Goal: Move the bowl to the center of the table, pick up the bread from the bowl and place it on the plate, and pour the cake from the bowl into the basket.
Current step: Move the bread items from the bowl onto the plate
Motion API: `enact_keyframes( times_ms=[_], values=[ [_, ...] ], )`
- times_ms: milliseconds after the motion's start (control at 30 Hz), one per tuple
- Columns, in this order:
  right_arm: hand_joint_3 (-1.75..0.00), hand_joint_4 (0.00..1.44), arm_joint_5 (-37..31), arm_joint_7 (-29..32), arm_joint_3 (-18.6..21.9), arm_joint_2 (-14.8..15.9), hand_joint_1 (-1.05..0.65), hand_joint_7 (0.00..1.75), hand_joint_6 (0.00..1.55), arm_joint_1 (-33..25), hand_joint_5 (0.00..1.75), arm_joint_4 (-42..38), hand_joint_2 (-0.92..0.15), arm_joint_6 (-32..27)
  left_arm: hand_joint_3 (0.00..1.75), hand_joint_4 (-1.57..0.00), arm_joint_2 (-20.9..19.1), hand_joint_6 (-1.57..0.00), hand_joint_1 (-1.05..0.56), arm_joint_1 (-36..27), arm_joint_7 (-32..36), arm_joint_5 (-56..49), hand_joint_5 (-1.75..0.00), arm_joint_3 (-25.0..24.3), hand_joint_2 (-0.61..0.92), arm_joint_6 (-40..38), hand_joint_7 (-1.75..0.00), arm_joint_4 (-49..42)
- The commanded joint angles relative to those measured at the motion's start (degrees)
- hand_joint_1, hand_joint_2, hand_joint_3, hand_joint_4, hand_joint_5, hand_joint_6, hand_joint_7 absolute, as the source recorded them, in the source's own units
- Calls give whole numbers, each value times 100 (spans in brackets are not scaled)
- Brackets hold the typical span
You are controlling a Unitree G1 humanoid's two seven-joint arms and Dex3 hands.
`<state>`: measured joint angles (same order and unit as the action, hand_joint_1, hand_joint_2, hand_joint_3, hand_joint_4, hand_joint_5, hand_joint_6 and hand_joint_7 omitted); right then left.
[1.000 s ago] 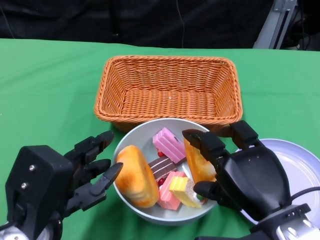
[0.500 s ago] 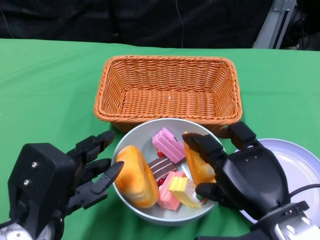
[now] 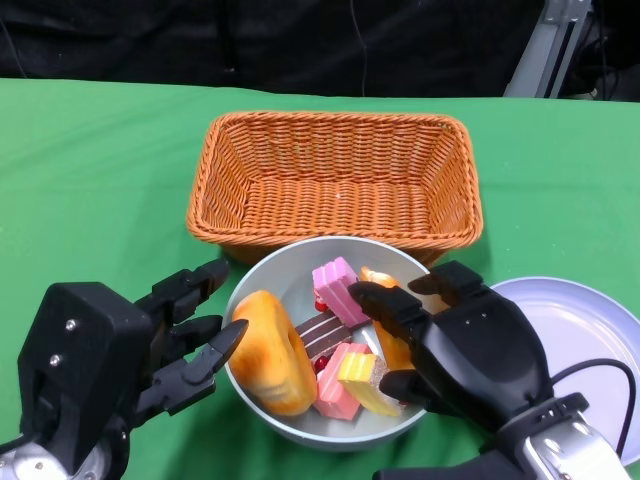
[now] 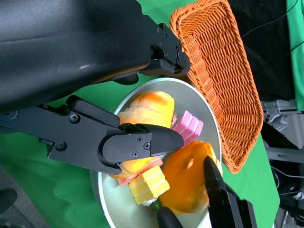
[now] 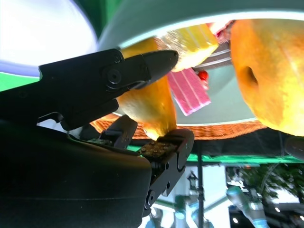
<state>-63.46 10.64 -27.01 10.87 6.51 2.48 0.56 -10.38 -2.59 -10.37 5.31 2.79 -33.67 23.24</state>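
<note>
Right now my right hand (image 3: pixel 455 345) has its fingers open around a piece of bread (image 3: pixel 392 345) inside the bowl (image 3: pixel 262 282), which sits just in front of the basket (image 3: pixel 336 180). Also in the bowl lie a second, rounder bread (image 3: pixel 272 352) and several cake pieces (image 3: pixel 338 290). My left hand (image 3: pixel 170 340) waits beside the bowl's rim, fingers spread, holding nothing. To my right sits the plate (image 3: pixel 590 335).

The right hand (image 3: pixel 462 345) has moved down around its bread piece (image 3: pixel 392 345). The pink cake (image 3: pixel 338 288) now sits turned, nearer the bowl's centre.
</note>
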Motion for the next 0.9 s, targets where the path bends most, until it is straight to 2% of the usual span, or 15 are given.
enact_keyframes(
  times_ms=[33, 67, 100, 133, 167, 200, 233, 267, 300, 367, 467, 533, 567, 667, 900],
  values=[
    [-13, 78, 163, 267, 15, 68, -31, 15, 89, 129, 65, -283, -92, 114, 50, -3, -71, -27, -56, 26, -28, 2, -60, -50, 92, -44, -1, -31],
    [-14, 79, 178, 296, 7, 77, -31, 16, 91, 142, 65, -305, -92, 122, 50, -3, -70, -27, -56, 26, -28, 2, -60, -50, 92, -45, -1, -31],
    [-14, 80, 386, 621, 60, 96, -31, 16, 91, 192, 65, -495, -92, 430, 50, -3, -71, -27, -56, 33, -34, 8, -60, -56, 92, -45, -1, -31],
    [-12, 91, 547, 874, 99, 114, -26, 27, 108, 233, 103, -647, -89, 669, 49, -4, -71, -27, -55, 39, -38, 13, -61, -60, 92, -45, -1, -31],
    [-10, 95, 612, 1167, 105, 151, -23, 34, 116, 278, 127, -805, -87, 874, 49, -4, -73, -27, -55, 40, -40, 13, -61, -59, 92, -43, -1, -29],
    [-10, 95, 642, 1368, 100, 181, -21, 66, 112, 314, 155, -918, -87, 1004, 49, -5, -75, -28, -54, 39, -41, 12, -62, -58, 92, -42, -1, -27],
    [-10, 95, 633, 1474, 83, 202, -21, 82, 107, 339, 165, -984, -87, 1055, 50, -5, -75, -28, -54, 38, -41, 10, -62, -56, 92, -41, -1, -26],
    [-9, 95, 631, 1612, 72, 211, -21, 91, 104, 348, 169, -1040, -88, 1124, 50, -5, -76, -28, -54, 30, -50, 22, -62, -63, 92, -36, -1, -17],
    [-17, 97, 637, 1700, 67, 214, -20, 130, 92, 354, 173, -1077, -88, 1171, 49, -6, -75, -28, -54, 25, -57, 32, -63, -68, 92, -33, -1, -12],
    [-25, 98, 605, 1968, 55, 216, -20, 162, 80, 361, 174, -1138, -86, 1282, 49, -6, -94, -29, -54, 2, -48, 4, -63, -60, 92, -26, -1, 4],
    [-28, 99, 601, 2181, 51, 230, -20, 173, 76, 377, 175, -1154, -85, 1408, 50, -6, -111, -29, -54, -10, -75, 25, -64, -80, 92, -23, -1, 10],
    [-73, 98, 615, 2310, 57, 246, -18, 174, 77, 383, 175, -1131, -64, 1513, 49, -4, -122, -27, -55, -14, -118, 69, -63, -111, 92, -22, 0, 11],
    [-85, 98, 617, 2343, 59, 250, -17, 174, 77, 385, 175, -1132, -58, 1541, 49, -4, -123, -27, -55, -14, -130, 77, -63, -119, 92, -22, 0, 11],
    [-93, 98, 613, 2370, 62, 251, -17, 175, 77, 390, 175, -1152, -53, 1565, 49, -4, -129, -27, -55, -14, -135, 85, -63, -121, 92, -21, 0, 10],
    [-96, 98, 612, 2379, 61, 252, -17, 175, 77, 393, 175, -1157, -52, 1570, 49, -3, -143, -27, -55, -14, -125, 105, -64, -116, 92, -19, 0, 9]
  ],
)
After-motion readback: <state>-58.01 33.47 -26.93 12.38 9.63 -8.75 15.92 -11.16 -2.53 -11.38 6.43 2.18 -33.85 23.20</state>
